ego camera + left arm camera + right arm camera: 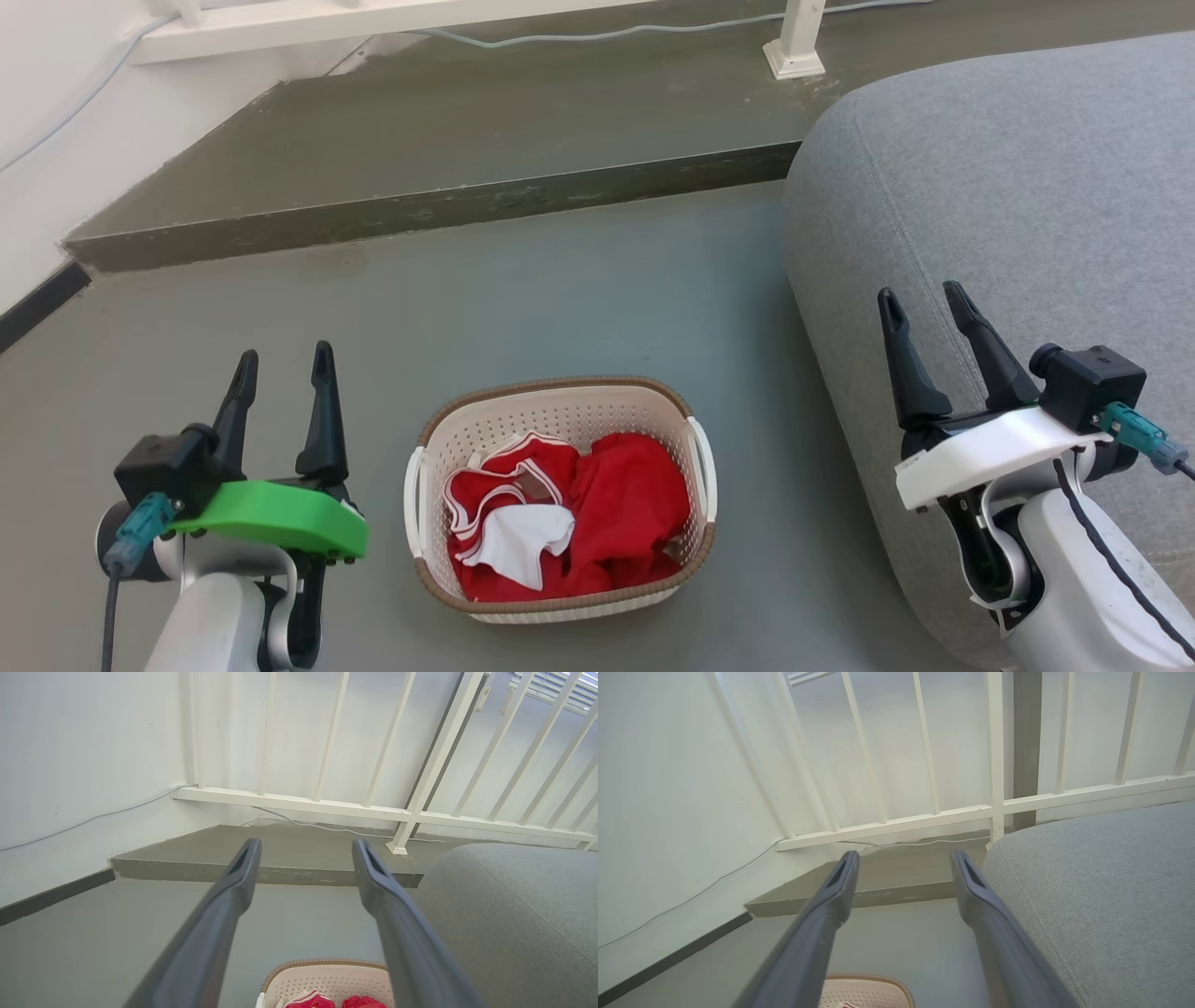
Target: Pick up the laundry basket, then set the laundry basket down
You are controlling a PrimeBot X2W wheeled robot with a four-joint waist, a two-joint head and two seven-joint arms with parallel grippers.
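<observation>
Left gripper: jaws moderately spread, holding nothing, its two dark tapered fingers pointing away from the robot's body. It hovers well above the floor, just to the left of the laundry basket and not touching it. A green plate caps the wrist above a pale forearm.

Right gripper: jaws spread to a similar width, also empty. It sits higher and well clear of the basket's right side, over the edge of the grey sofa. Its fingers lean slightly leftward, and a white plate caps the wrist.

The basket stands upright on the floor between the two arms, mouth upward. Its long axis appears to run side to side, handle to handle, skewed a little so the right end lies farther from the robot. The left handle and right handle are white and sit on the short ends.

Materials: cream plastic walls, perforated in rows of small holes, with rounded corners and a brown woven-look rim. Inside lie crumpled red garments with white trim and a white cloth.

The floor is smooth grey-green, ending at a raised step. The sofa is covered in coarse-weave fabric with a visible seam. In the left wrist view a white railing stands beyond the step.
</observation>
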